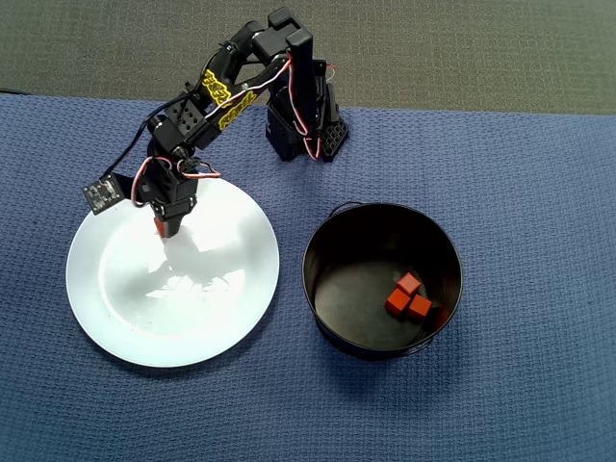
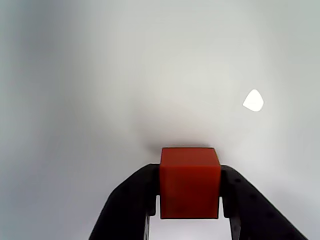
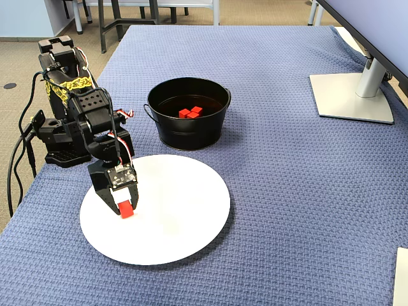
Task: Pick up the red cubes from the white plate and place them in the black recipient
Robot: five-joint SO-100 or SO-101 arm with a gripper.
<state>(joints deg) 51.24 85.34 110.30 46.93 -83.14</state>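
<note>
No brand or readable writing shows; only yellow patterned tape (image 1: 223,96) wraps the arm. The gripper (image 3: 126,209) is clamped on one matte red-orange cube (image 2: 190,182), both fingers (image 2: 131,205) pressed against its sides, over the white plate (image 3: 185,217) near its edge closest to the arm's base. Three more red cubes (image 1: 407,296) lie clustered inside the black recipient (image 1: 327,279), against its wall.

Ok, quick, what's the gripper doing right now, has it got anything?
Gripper: closed on one red cube, over the white plate.
</note>
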